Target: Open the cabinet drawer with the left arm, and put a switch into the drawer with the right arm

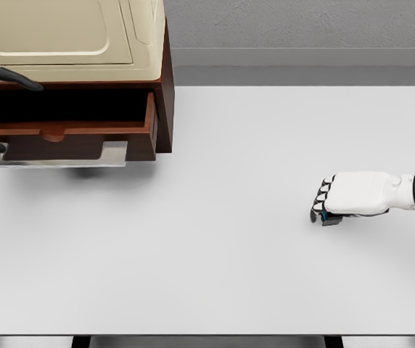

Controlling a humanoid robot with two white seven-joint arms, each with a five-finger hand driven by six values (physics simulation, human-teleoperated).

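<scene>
Simulated test bench: bare white table [229, 275], wooden cabinet [165, 94] with open drawer [70, 138], plain grey wall [302, 25] behind

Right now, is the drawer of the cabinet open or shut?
Open. The drawer is pulled out from the cabinet, and a dark gap shows behind its front panel. What is inside the drawer cannot be told.

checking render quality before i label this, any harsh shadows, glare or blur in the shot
Head view: sharp throughout, no blur or glare; lighting is soft and even; a faint shadow lies on the white table below the open drawer; the drawer's inside is dark; a small shadow sits under the right hand.
</scene>
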